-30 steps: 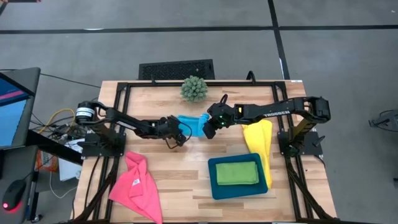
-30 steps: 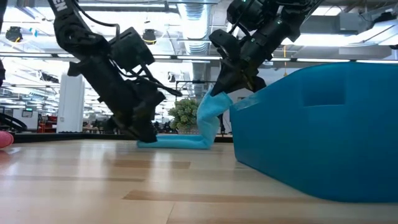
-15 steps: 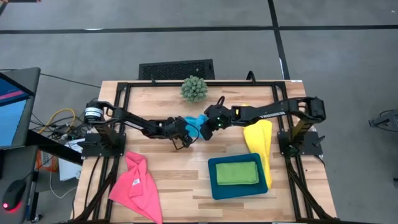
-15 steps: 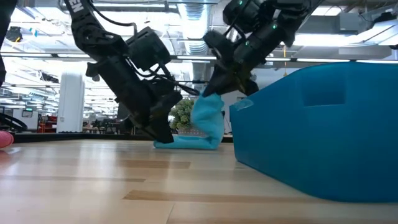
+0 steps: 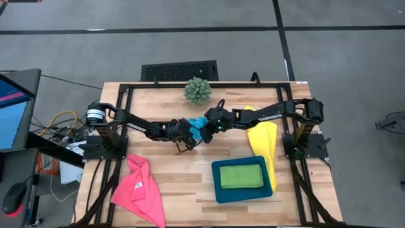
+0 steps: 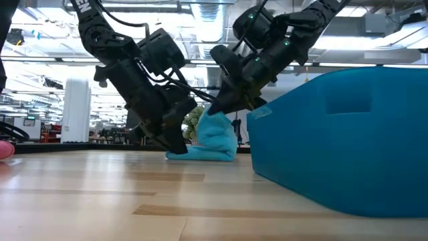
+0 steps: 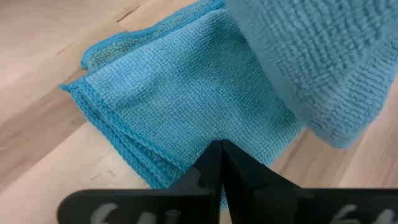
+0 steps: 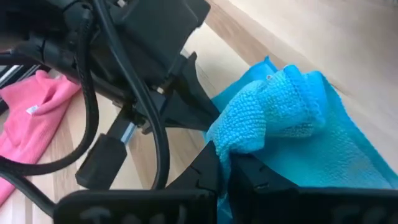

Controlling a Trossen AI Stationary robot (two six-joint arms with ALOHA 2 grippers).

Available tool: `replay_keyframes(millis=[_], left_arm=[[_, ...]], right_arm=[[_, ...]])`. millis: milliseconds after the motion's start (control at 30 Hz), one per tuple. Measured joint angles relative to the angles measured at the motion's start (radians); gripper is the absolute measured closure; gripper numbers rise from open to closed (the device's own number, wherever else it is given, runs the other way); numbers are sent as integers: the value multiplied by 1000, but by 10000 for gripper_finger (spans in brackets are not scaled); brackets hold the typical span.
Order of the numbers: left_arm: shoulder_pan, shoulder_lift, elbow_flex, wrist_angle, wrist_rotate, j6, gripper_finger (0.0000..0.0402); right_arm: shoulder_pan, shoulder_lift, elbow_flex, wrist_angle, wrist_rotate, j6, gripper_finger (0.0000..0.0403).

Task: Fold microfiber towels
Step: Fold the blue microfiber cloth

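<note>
The sky blue towel [image 5: 197, 123] lies partly folded at the table's middle, its lower layers flat on the wood [image 7: 180, 106]. My left gripper [image 5: 188, 137] is shut, its tip down on the towel's near edge. My right gripper [image 5: 207, 128] is shut on a bunched end of the same towel [image 8: 273, 112], held just above the flat part. The pink towel [image 5: 139, 189] lies crumpled at the near left. The yellow towel [image 5: 264, 143] lies at the right. The lime green towel [image 5: 241, 175] lies folded in the teal tray [image 5: 221, 190]. My left gripper presses its shut fingertips [image 7: 220, 163] down on the blue towel's edge [image 7: 186, 163], where several layers lie stacked on the table. The fingers slant down from the table's left side. My right gripper pinches a bunched fold [image 8: 231, 144] of the blue towel's raised end between its two fingers, slanting down from the table's right. That end arches over the flat layers [image 6: 217, 130], slack, and the rest lies on the table.
A spiky green ball plant [image 5: 197, 90] stands just behind the towel at the far edge. The teal tray's wall [image 6: 348, 134] fills the low view's right. Bare wood shows between the pink towel and the tray.
My right gripper has gone toward the table's left and down, carrying the blue towel's raised end over the part that lies flat, so the towel is folded over and more compact. My left gripper has moved a little toward the right and stayed down at the towel's edge.
</note>
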Motion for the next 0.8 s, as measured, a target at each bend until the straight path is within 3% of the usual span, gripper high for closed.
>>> replay_keyframes(millis=[233, 633, 800], left_arm=[[0, 1, 0, 18, 4, -2, 402], [0, 1, 0, 25, 4, -3, 402], [0, 1, 0, 26, 5, -3, 402]], right_arm=[[-2, 0, 0, 7, -8, -5, 340], [-20, 0, 0, 68, -7, -7, 217], [-27, 0, 0, 121, -7, -31, 184]])
